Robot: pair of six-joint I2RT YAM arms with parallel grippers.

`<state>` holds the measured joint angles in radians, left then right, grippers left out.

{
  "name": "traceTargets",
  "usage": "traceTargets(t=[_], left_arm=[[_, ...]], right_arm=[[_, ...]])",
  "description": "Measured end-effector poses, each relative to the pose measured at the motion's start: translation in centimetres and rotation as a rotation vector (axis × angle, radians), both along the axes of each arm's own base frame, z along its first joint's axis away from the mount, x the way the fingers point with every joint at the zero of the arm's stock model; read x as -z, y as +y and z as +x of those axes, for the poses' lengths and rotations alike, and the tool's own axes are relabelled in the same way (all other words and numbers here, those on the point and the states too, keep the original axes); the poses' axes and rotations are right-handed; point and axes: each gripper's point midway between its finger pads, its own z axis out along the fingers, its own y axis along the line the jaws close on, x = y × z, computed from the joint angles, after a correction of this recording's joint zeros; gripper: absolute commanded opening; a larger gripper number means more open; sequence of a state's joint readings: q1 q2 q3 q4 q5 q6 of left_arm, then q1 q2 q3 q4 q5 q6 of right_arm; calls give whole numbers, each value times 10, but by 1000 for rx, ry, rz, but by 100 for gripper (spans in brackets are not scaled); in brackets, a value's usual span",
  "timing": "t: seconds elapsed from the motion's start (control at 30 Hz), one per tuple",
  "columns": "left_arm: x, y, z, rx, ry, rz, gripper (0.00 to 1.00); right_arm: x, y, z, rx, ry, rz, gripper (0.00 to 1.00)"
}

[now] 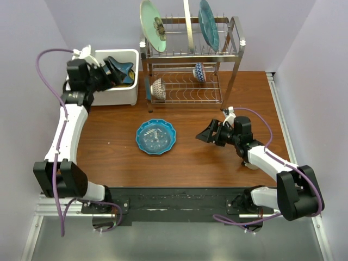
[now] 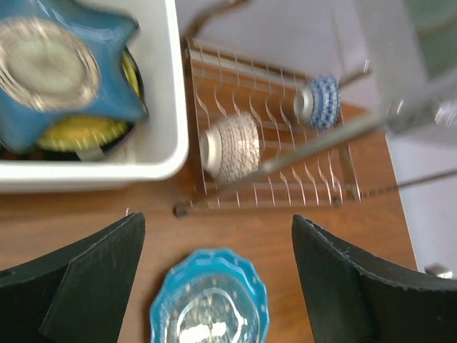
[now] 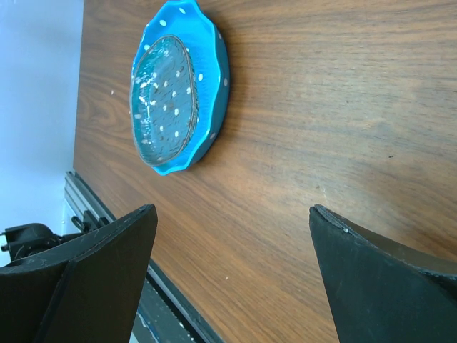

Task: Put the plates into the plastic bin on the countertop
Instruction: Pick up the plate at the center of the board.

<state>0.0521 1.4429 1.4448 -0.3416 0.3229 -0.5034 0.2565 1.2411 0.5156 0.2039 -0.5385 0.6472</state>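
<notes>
Two grippers, both with jaws spread and nothing between them.

The left gripper (image 1: 110, 75) hangs over the plastic bin (image 1: 124, 95) at the far left of the table (image 1: 109, 141). Its own camera is blurred. It shows the fingers (image 2: 93, 279) wide apart with the blue scalloped plate beyond the gap.

That view looks into the bin. A dark blue star-shaped plate (image 2: 64, 64) lies on top, and a yellow plate with a dark rim (image 2: 82, 132) shows beneath it. From overhead part of the star and some of the yellow plate are seen beside the gripper.

The right gripper (image 1: 208, 134) sits low over the table, right of centre. It faces the blue scalloped dotted plate (image 1: 156, 137) and is well apart from it. The right wrist view adds that this plate lies flat on the wood, with white dots on its rim.

Only the overhead view shows the top tier of the dish rack (image 1: 187, 81). Three plates stand on edge there: a flower plate (image 1: 151, 24), a pale plate (image 1: 188, 22) and a teal plate (image 1: 209, 24).

Two bowls (image 1: 158, 88) lie in the lower tier.
</notes>
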Motion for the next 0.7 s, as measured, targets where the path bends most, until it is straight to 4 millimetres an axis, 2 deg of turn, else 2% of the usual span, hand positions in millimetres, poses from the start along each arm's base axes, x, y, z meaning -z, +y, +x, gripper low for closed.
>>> traceTargets(t=[0.07, 0.27, 0.33, 0.5, 0.7], left_arm=[[19, -14, -13, 34, 34, -4, 87], [89, -26, -45, 62, 165, -7, 87], [108, -36, -55, 84, 206, -5, 86], [142, -65, -79, 155, 276, 4, 86], [177, -94, -102, 212, 334, 6, 85]], right_arm=[[0, 2, -1, -4, 1, 2, 92], [5, 13, -7, -36, 14, -3, 91], [9, 22, -12, -62, 24, -15, 91], [12, 46, -17, -114, 34, -23, 86], [13, 69, -14, -144, 41, -7, 80]])
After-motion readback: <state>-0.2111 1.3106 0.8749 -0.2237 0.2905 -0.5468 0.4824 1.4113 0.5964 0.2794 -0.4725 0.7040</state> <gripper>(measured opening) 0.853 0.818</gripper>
